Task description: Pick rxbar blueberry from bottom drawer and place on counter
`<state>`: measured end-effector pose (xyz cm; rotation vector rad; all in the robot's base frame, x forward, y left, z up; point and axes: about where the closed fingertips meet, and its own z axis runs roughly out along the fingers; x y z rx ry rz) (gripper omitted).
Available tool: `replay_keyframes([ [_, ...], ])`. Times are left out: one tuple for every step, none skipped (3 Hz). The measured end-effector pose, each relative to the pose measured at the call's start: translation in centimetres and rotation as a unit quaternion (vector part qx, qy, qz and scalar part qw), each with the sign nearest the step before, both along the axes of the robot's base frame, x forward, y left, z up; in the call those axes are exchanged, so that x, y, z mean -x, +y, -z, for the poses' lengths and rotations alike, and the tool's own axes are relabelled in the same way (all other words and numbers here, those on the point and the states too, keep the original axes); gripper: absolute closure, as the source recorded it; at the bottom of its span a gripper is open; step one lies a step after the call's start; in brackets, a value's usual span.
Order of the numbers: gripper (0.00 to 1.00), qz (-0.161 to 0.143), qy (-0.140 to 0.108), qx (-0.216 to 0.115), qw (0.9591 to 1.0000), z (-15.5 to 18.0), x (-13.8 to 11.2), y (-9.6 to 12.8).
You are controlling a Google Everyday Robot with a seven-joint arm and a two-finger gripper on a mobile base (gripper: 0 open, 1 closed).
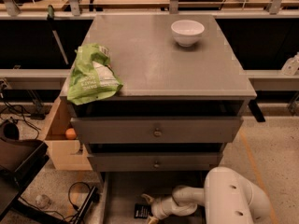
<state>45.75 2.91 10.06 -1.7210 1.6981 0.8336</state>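
Gripper [148, 209] sits low inside the open bottom drawer [122, 190], at the end of the white arm [233, 200] that reaches in from the right. Fingers [147, 199] are spread apart, one tip toward the back of the drawer and one toward the front edge of the view, with nothing clamped between them. Rxbar blueberry [141, 211] lies flat on the drawer floor just left of the fingertips, at the mouth of the gap. Whether either tip touches the wrapper cannot be told.

Directly above the fingers are the two shut upper drawers, the lower knob [156, 164] closest and the upper knob [157, 133] above it. Higher again is the counter [154, 64], well apart from the fingers. On it, a white bowl [187, 31] stands far up and slightly right of the fingers, and a green snack bag [91, 74] lies up and to their left, overhanging the counter's left front corner. Left of the fingers, beside the cabinet, is a wooden box [60, 155] holding an orange ball [70, 133]. Black cables [77, 195] lie on the floor left of the drawer.
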Motion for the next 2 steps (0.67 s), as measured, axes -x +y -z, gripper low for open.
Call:
replay_keyframes([
  [0.63,0.0,0.0,0.0,1.0,-0.31,-0.02,0.0],
  [0.85,0.0,0.0,0.0,1.0,-0.82,-0.02,0.0],
])
